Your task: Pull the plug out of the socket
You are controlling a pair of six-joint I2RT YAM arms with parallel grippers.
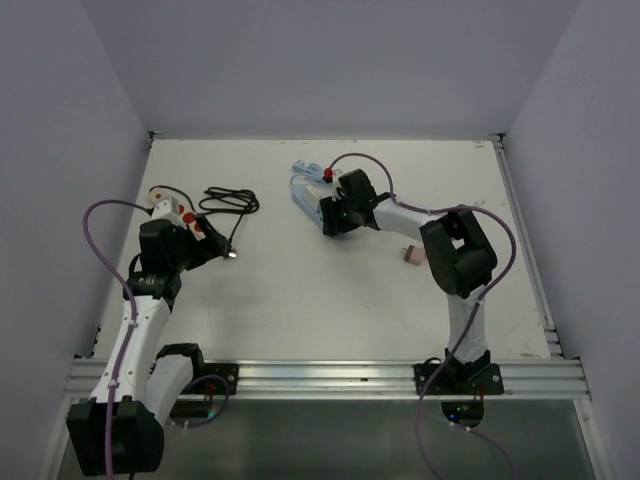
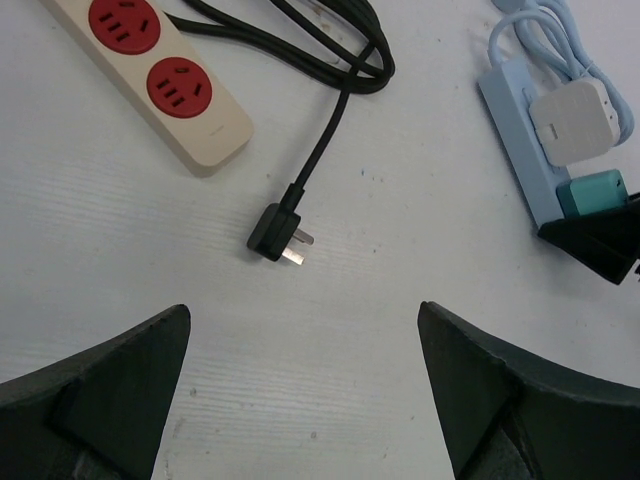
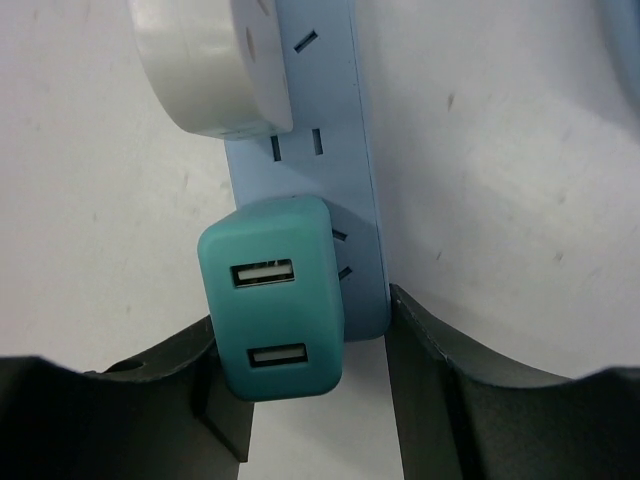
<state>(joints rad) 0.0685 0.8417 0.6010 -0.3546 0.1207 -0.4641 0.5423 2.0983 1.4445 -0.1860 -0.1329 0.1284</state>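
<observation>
A teal two-port USB plug (image 3: 275,300) sits in the end socket of a blue power strip (image 3: 345,150). My right gripper (image 3: 300,310) straddles that end of the strip; one finger (image 3: 120,400) lies beside and under the teal plug, and the other finger (image 3: 450,400) presses on the strip's right edge. In the top view the right gripper (image 1: 333,215) is at the near end of the blue strip (image 1: 303,195). My left gripper (image 2: 303,330) hangs open over bare table. From there I see the teal plug (image 2: 592,192) at the far right.
A white adapter (image 3: 210,70) fills the blue strip's neighbouring socket. A beige strip with red sockets (image 2: 150,75) lies at the left, with a loose black plug (image 2: 278,232) and its coiled cable (image 2: 330,50) beside it. A small pink plug (image 1: 408,255) lies by the right arm.
</observation>
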